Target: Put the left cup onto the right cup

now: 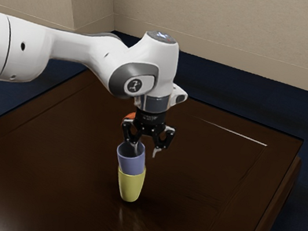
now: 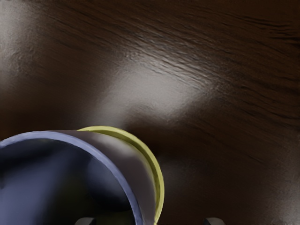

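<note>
Looks like a plain room in a home rather than a lab or workshop: bare beige walls [image 1: 245, 18], a pale baseboard [image 1: 256, 62], dark blue carpet [image 1: 273, 105], and a glossy dark wood table [image 1: 234, 163] like a coffee table.

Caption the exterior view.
Open black two-finger gripper over a purple cup nested in a yellow cup on dark wooden table.

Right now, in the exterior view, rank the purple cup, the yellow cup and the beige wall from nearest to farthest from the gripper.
1. Purple cup: directly under the gripper, one side of its rim between the open jaws.
2. Yellow cup: just below, holding the purple cup, standing on the table.
3. Beige wall: far behind the table.
</note>
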Action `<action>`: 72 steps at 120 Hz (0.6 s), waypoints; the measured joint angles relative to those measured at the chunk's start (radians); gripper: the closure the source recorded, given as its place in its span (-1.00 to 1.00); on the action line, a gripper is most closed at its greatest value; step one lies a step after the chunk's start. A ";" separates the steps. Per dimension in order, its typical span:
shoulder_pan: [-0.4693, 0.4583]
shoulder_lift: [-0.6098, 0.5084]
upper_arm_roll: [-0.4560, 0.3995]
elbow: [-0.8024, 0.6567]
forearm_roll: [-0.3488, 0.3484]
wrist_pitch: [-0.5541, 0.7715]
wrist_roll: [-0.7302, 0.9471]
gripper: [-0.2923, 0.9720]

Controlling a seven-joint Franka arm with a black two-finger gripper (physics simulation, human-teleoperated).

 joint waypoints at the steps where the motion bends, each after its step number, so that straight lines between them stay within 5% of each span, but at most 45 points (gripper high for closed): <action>1: 0.000 -0.007 0.000 -0.003 0.000 0.000 -0.001 0.01; 28: -0.016 -0.174 0.032 0.001 0.004 -0.060 -0.007 -0.35; 56: -0.201 -0.232 0.267 0.093 0.036 -0.134 0.182 -0.47; 72: -0.230 -0.230 0.351 0.146 0.046 -0.167 0.318 -0.50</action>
